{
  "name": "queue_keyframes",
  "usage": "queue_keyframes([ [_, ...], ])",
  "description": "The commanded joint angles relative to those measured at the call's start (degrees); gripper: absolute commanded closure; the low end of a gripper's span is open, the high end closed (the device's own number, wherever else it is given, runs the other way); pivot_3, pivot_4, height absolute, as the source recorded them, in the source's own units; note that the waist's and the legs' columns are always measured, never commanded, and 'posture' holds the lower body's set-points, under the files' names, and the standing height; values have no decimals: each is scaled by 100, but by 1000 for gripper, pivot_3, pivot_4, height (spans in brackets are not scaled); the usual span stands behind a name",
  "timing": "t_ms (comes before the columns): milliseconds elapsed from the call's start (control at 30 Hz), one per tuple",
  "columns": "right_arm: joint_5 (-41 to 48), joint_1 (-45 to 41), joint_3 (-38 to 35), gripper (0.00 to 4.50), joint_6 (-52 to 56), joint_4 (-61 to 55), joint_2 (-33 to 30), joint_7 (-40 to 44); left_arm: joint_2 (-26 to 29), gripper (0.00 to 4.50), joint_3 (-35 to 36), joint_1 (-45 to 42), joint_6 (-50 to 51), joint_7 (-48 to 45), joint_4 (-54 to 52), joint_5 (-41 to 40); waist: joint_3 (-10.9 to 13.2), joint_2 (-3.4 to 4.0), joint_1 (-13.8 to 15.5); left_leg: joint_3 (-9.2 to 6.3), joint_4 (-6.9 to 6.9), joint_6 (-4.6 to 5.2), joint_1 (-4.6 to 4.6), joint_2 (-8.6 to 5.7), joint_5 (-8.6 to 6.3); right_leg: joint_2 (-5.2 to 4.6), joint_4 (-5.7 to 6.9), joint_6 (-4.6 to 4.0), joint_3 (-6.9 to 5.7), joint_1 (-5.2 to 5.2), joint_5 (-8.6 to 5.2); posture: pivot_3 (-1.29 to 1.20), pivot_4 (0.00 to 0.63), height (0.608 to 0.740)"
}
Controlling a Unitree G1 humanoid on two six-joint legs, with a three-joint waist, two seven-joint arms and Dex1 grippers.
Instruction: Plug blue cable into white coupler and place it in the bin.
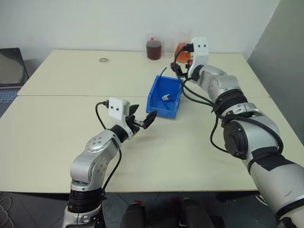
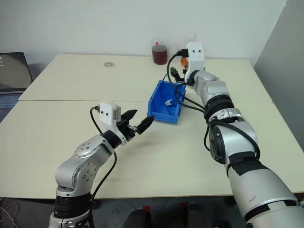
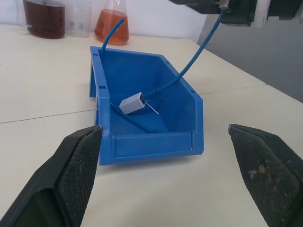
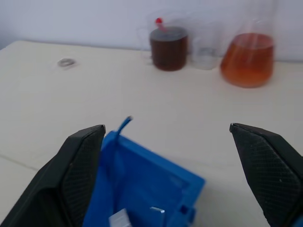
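Pale cream table (image 1: 57,142) runs from my side to a white wall, and nearest me I have the left pincer (image 1: 141,119) hovering wide and empty just short of the bin (image 1: 161,110). Inside the bin lies the coupler (image 3: 133,103) with the cable (image 3: 189,66) running into it, so I judge the plugging done and the pair already placed. One end of the cable curls up over the bin's back wall; the other part rises toward the right pincer (image 2: 176,73), which hangs above the bin's far side, wide, though I cannot tell whether the cable touches it or merely passes beside it. I judge this the release step; next I would lift the right arm clear without dragging the cable out. Beyond stand a brown jar (image 4: 169,48) and an orange flask (image 4: 248,59).
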Motion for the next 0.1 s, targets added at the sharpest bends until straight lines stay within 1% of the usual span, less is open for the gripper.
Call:
queue_keyframes([
  [33,-85,394,40,13,-33,-325,-156,237,40,0,-1,-161,-41,127,16,124,-1,-1,0,-3,0,0,2,0,0,0,-1,0,-2,3,0,0,150,740],
  [100,-179,693,159,13,-131,-654,-226,385,117,0,-41,-179,-103,203,43,296,-1,-1,-5,-1,1,0,4,0,0,0,1,0,0,5,0,0,150,740],
])
